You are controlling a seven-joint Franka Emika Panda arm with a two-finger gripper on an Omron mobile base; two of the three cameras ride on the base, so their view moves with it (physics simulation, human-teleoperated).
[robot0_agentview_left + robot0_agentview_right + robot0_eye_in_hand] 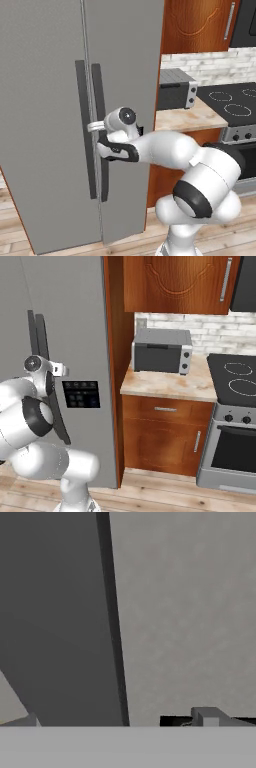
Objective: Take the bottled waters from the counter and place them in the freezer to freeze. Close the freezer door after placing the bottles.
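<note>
The grey freezer [45,100] stands shut, both tall doors flush. Two long dark handles run down the middle seam, and the freezer door [40,150] is the right panel. My gripper [94,127] reaches in at mid-height of the handles. In the hand view the gripper [118,718] is open, its fingertips [206,717] spread wide, with a dark handle bar [60,637] close between them and a gap on the right side. The beige counter [170,385] lies right of the unit. The bottled waters are out of view.
A grey toaster oven [161,351] sits on the counter against the brick wall. A black stovetop [235,378] with an oven below is further right. Wooden cabinets [175,281] hang above, and a wooden side panel [117,356] borders the freezer.
</note>
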